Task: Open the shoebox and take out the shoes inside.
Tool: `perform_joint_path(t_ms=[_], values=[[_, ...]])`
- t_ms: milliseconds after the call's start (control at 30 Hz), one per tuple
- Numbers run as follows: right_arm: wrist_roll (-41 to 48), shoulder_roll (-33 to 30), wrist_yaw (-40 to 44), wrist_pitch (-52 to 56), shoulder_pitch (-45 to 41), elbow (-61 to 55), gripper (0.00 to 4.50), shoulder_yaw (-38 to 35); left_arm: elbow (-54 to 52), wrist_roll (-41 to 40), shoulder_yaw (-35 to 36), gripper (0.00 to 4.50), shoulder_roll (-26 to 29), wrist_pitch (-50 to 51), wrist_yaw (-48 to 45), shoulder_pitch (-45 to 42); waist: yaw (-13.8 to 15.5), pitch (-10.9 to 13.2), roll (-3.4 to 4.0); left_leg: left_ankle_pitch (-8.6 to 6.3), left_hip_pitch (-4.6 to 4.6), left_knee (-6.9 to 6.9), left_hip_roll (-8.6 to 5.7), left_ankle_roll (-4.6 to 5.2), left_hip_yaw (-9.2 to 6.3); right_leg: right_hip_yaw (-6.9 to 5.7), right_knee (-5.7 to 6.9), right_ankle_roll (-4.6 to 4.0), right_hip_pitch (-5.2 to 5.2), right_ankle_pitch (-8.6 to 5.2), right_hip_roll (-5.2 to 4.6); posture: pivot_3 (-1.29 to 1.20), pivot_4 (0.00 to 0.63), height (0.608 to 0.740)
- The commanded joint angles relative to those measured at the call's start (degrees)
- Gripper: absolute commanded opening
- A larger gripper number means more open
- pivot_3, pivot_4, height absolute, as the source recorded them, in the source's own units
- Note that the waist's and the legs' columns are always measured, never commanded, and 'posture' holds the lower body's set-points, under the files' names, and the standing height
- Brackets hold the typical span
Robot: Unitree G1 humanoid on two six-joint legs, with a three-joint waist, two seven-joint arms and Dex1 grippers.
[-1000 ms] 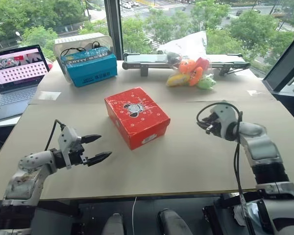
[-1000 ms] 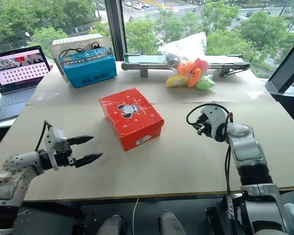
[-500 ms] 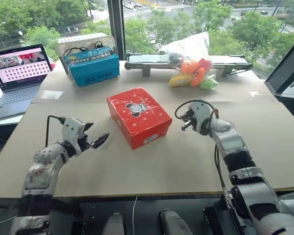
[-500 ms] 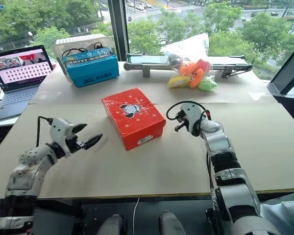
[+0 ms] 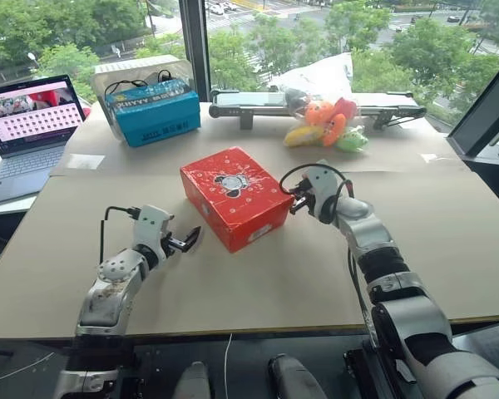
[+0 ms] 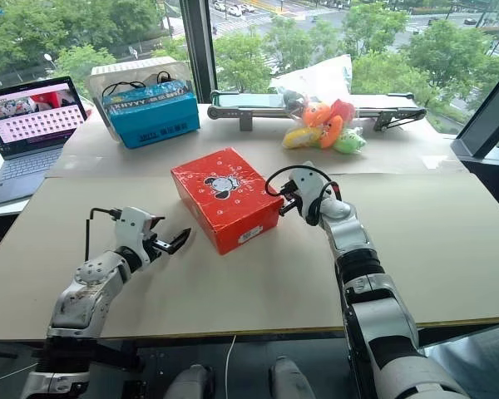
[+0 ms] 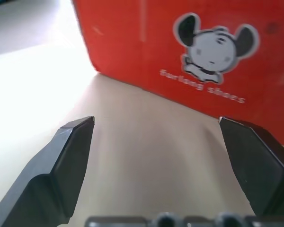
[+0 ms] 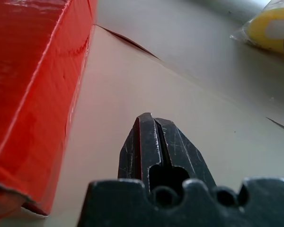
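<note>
The red shoebox [image 5: 234,196] lies with its lid down in the middle of the tan table, a cartoon figure on top. The shoes are hidden inside it. My left gripper [image 5: 189,241] is open and points at the box's left side, a short gap away. In the left wrist view the two black fingers [image 7: 71,156] stand wide apart in front of the red wall [image 7: 194,52]. My right gripper [image 5: 295,199] is shut with nothing in it, close beside the box's right side. In the right wrist view the closed fingertips [image 8: 151,137] lie along the red wall [image 8: 33,85].
A blue box [image 5: 152,110] stands at the back left, with a laptop [image 5: 29,125] further left. Bagged plush toys [image 5: 328,123] and a long black and grey device [image 5: 258,101] sit at the back by the window. The table's front edge [image 5: 258,326] is near me.
The left gripper moved forward towards the box's left side and turned to face it. The right gripper swung left to the box's right side and closed fully.
</note>
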Motion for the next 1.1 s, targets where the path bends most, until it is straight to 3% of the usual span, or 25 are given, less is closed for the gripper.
perform_joint_path(t_ms=[33, 467, 567, 900, 933, 1100], values=[[-0.1, 0.3, 0.4, -1.2, 0.1, -2.6, 0.07, 0.2, -1.3, 0.0, 0.4, 4.5, -1.2, -0.3, 1.4, -0.7, 0.0, 0.0, 0.0, 0.0, -0.02, 0.0, 0.0, 0.0, 0.0, 0.0, 0.0, 0.0, -0.01, 0.0, 0.0, 0.0, 0.15, 0.74], [-0.2, 1.4, 0.3, -0.7, 0.6, -3.4, 0.07, 0.1, -2.1, -1.5, 1.7, 4.5, -2.9, -1.2, 1.8, -0.2, 0.0, 0.0, 0.0, 0.0, -0.04, 0.0, 0.0, 0.0, 0.0, 0.0, 0.0, 0.0, -0.03, 0.01, 0.0, 0.0, 0.15, 0.74], [-0.2, 1.4, 0.3, -0.3, 1.1, -4.2, 0.0, 0.2, -1.6, -1.1, 1.5, 3.77, -2.5, -1.5, 1.7, -0.4, 0.1, 0.0, 0.0, 0.0, -0.04, 0.0, 0.0, 0.0, 0.0, 0.0, 0.0, 0.0, -0.03, 0.01, 0.0, 0.0, 0.15, 0.74], [-0.2, 1.5, 0.2, 1.0, 2.9, -6.7, 0.0, 0.4, 0.4, -0.9, 2.1, 0.21, -2.9, -0.1, 2.9, -0.9, 0.0, 0.0, 0.0, 0.0, -0.04, 0.0, 0.0, 0.0, 0.0, 0.0, 0.0, 0.0, -0.03, 0.01, 0.0, 0.0, 0.15, 0.74], [-0.2, 1.5, 0.2, 1.2, 3.0, -7.1, 0.0, 0.4, 0.7, -0.8, 1.8, 0.03, -2.9, 0.0, 2.9, -1.1, 0.0, 0.0, 0.0, 0.0, -0.04, 0.0, 0.0, 0.0, 0.0, 0.0, 0.0, 0.0, -0.03, 0.01, 0.0, 0.0, 0.15, 0.74], [-0.2, 1.3, -0.1, 3.0, 4.0, -10.1, 0.0, 0.5, 2.4, -0.2, -0.2, 0.03, -4.4, -0.3, 3.4, -3.2, 0.1, 0.0, 0.0, 0.0, -0.04, 0.0, -0.01, 0.0, 0.0, 0.0, 0.0, 0.0, -0.03, 0.01, 0.0, 0.0, 0.15, 0.74]])
